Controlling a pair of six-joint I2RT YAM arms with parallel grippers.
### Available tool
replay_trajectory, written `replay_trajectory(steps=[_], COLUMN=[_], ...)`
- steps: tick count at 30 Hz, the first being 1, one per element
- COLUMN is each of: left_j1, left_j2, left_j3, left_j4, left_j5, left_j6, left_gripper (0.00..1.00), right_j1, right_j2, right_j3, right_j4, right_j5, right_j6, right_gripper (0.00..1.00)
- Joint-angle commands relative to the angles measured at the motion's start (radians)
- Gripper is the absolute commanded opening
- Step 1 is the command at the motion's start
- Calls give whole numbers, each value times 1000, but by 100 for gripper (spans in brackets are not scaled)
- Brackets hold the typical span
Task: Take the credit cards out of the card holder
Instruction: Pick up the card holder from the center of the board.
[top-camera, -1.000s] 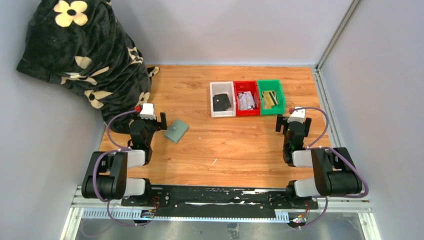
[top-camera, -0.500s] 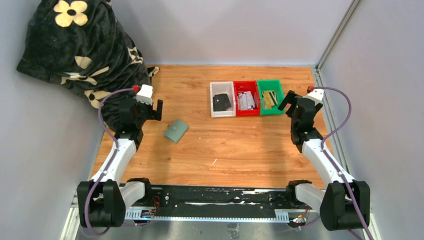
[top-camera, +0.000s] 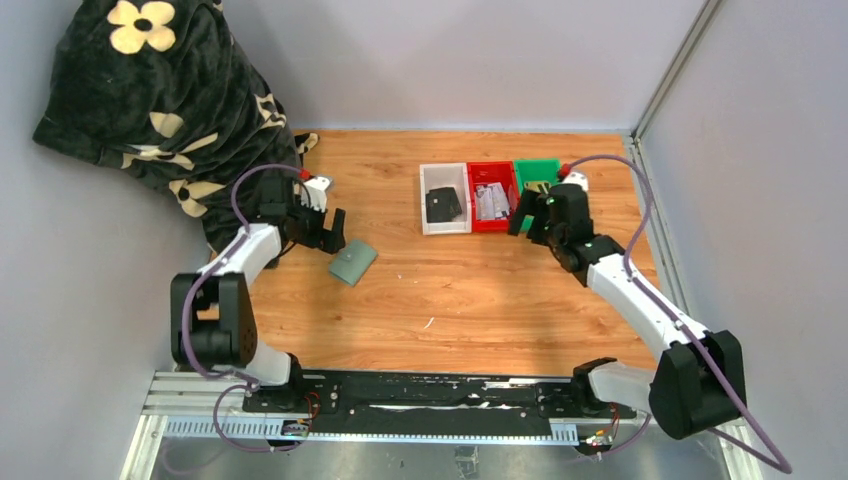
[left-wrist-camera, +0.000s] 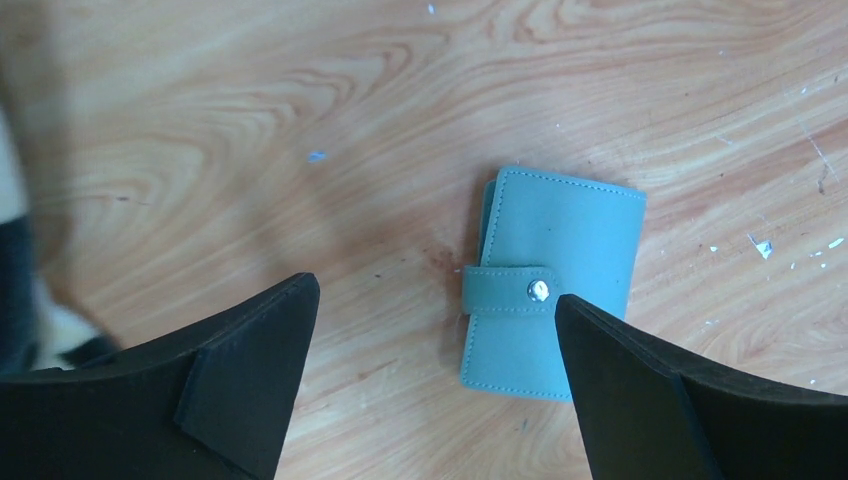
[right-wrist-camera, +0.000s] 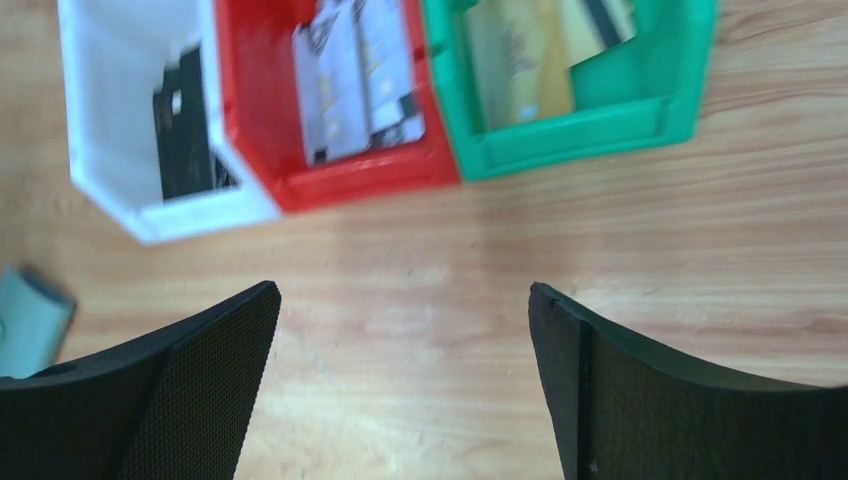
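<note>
The card holder is a sage-green wallet lying flat on the wooden table, folded shut with its tab snapped down. In the left wrist view the card holder lies just under my right fingertip. My left gripper hovers above its left side, open and empty. My right gripper is open and empty over bare table just in front of the bins. No credit card shows at the holder; any cards inside it are hidden.
Three small bins stand at the back: a white bin with a black wallet, a red bin with pale cards, a green bin with tan-gold cards. A dark flowered blanket fills the back left corner. Walls close both sides.
Both arms have unfolded from their rest pose. The left gripper reached out to just above the card holder. The right gripper swung left to the front of the bins.
</note>
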Motion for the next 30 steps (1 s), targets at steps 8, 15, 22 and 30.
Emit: replay_trajectory(steps=[8, 15, 22, 30], left_j1=[-16, -20, -20, -93], left_j2=[199, 229, 252, 195], left_j3=[51, 22, 24, 4], left_j4=[-149, -133, -122, -121], left_j5=[106, 78, 31, -43], left_j6=[-55, -61, -70, -29], left_gripper=[84, 66, 36, 0], right_j1=[286, 336, 358, 361], right_j2=[20, 41, 71, 142], right_j3=[112, 191, 238, 309], right_j4=[-147, -162, -189, -211], right_j5=[171, 136, 55, -169], right_j6=[-117, -139, -165, -178], right_gripper=[96, 95, 95, 95])
